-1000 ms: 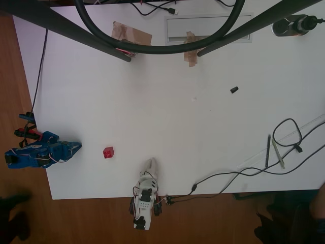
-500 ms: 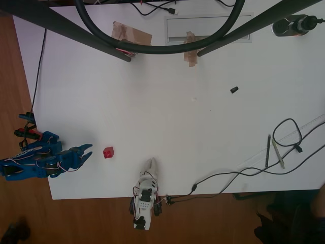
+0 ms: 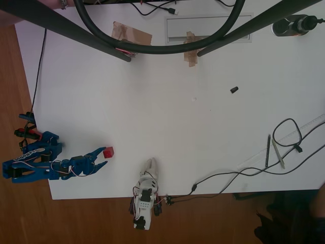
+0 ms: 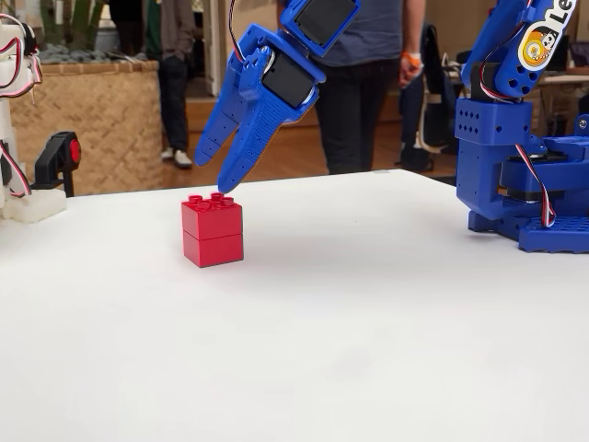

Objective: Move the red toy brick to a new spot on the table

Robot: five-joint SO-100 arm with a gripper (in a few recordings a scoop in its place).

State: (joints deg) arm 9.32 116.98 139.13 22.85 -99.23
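The red toy brick [image 3: 107,152] [image 4: 213,230] rests upright on the white table [image 3: 167,127] [image 4: 368,331] near its left front corner in the overhead view. My blue gripper [image 3: 101,158] [image 4: 213,175] is open, with nothing between its fingers. In the overhead view its tips sit just left of the brick, and the upper fingertip [image 3: 103,151] is right at the brick's edge. The fixed view shows the gripper tilted down over the brick, with the longer fingertip [image 4: 225,187] just above the studs. Whether it touches them I cannot tell.
A small black object [image 3: 234,90] lies at mid right. Pens [image 3: 267,151], a ruler and cables [image 3: 287,133] occupy the right side. Brown tape patches [image 3: 131,33] and dark frame legs [image 3: 76,33] cross the far edge. A person [image 4: 368,83] stands behind the table.
The blue arm has reached to the right, from the table's left edge up to the brick, and its gripper has spread open. The brick has stayed in place.
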